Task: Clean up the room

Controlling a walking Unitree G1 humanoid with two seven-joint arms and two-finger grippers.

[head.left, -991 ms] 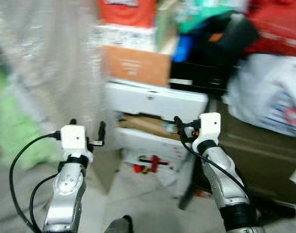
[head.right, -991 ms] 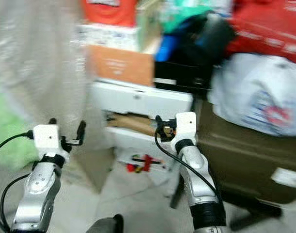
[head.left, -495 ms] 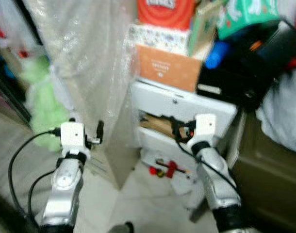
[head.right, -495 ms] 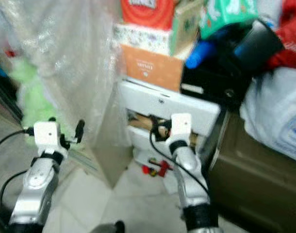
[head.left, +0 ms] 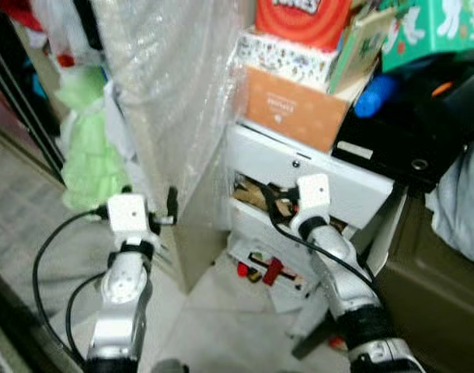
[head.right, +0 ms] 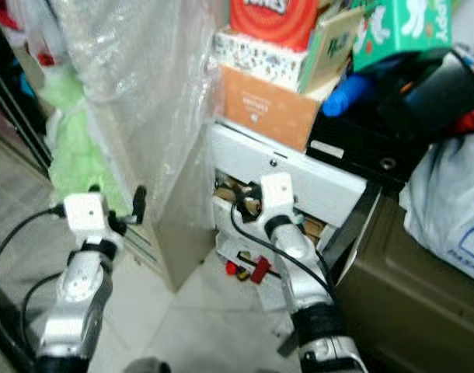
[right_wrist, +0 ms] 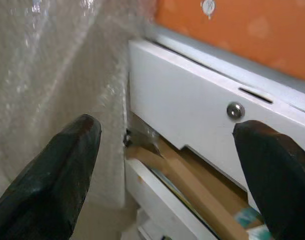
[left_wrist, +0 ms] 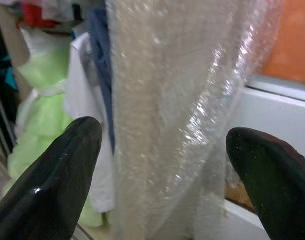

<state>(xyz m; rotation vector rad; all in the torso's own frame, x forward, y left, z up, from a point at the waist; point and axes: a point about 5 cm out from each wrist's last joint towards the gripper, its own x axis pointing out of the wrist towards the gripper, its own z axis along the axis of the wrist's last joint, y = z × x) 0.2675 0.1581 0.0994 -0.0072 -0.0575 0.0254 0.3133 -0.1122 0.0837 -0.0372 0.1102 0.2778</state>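
1. Cluttered storage corner, pretty packed: a white drawer unit [head.left: 315, 167] stands against a tall panel wrapped in clear bubble wrap [head.left: 175, 85], with an orange cardboard box [head.left: 287, 109], a red tub [head.left: 303, 19] and a green printed box [head.right: 400, 31] stacked on top, and a pale tiled floor [head.left: 214, 326] below.

2. Both arms are raised in front of the robot. The left hand [left_wrist: 162, 165] has its two black fingers spread wide, nothing between them, aimed at the bubble wrap. The right hand [right_wrist: 167, 165] is also wide and empty, close to the white drawer front with its small round lock [right_wrist: 235, 110].

3. What needs tidying, as far as I can judge: small red and black bits [head.left: 264, 270] lying on a white sheet on the floor just under the unit, and brown cardboard [right_wrist: 192, 175] poking out of the open slot beneath the drawer front. A green frilly dress hangs further left among other clothes.

4. To do this step well, I'd lower the body first and settle so the blurry head views sharpen. Then pick one item, probably the red bits, and bring the right hand straight down over it.

5. Watch the black cables [head.left: 54, 256] on the arms near the drawer edge.
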